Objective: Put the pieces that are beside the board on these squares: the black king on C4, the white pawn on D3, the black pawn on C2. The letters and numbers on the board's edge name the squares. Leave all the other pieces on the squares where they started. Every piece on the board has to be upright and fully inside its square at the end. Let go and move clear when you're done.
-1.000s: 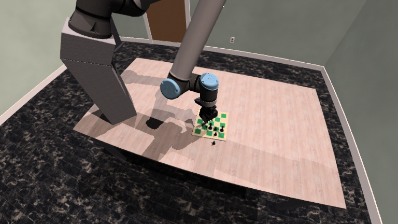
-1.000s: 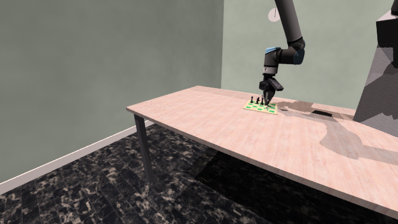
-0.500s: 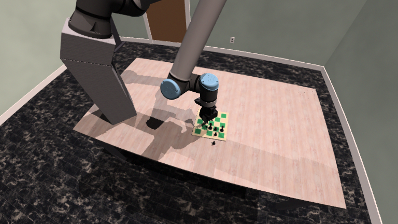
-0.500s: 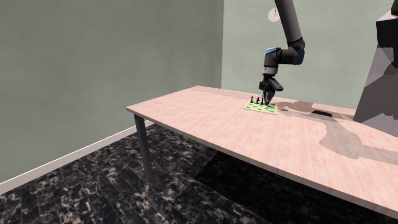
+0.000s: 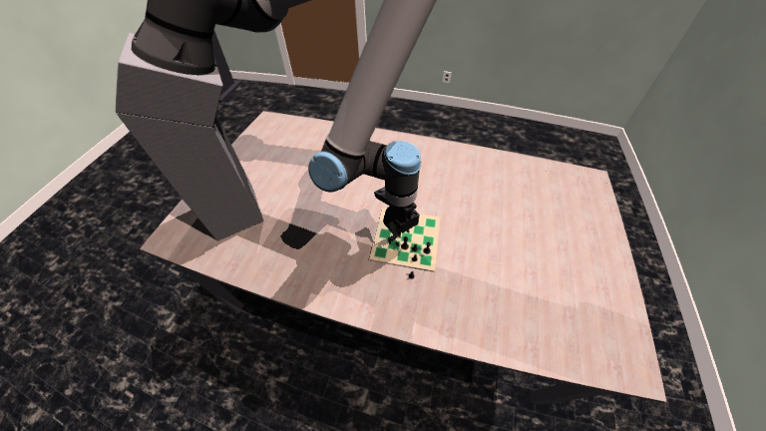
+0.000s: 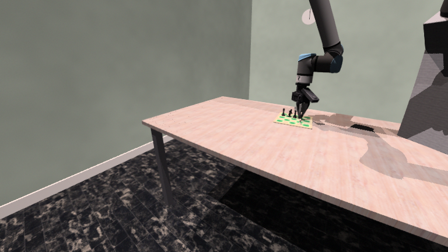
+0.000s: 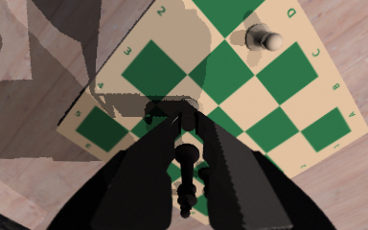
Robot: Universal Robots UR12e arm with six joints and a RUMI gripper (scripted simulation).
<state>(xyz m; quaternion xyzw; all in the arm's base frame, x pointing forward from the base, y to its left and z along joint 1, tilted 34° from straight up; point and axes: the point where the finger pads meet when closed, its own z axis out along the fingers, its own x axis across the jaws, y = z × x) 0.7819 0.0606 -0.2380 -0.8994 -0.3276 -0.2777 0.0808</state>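
My gripper (image 7: 188, 113) (image 5: 393, 237) (image 6: 301, 116) is shut on a white pawn (image 7: 191, 102). The pawn looks grey in the arm's shadow, and I hold it low over the light square D3 of the green and cream board (image 7: 287, 72) (image 5: 432, 222) (image 6: 283, 121). I cannot tell whether its base touches the square. The tall black king (image 7: 187, 157) (image 5: 405, 243) stands upright on C4, seen between my fingers in the wrist view. The black pawn (image 5: 411, 274) stands on the table just off the board's near edge.
A second white pawn (image 7: 264, 39) stands on D1. Other black pieces (image 5: 427, 246) (image 6: 283, 112) stand upright on the board close to my fingers. The arm's grey pedestal (image 5: 181, 138) stands at the table's left side.
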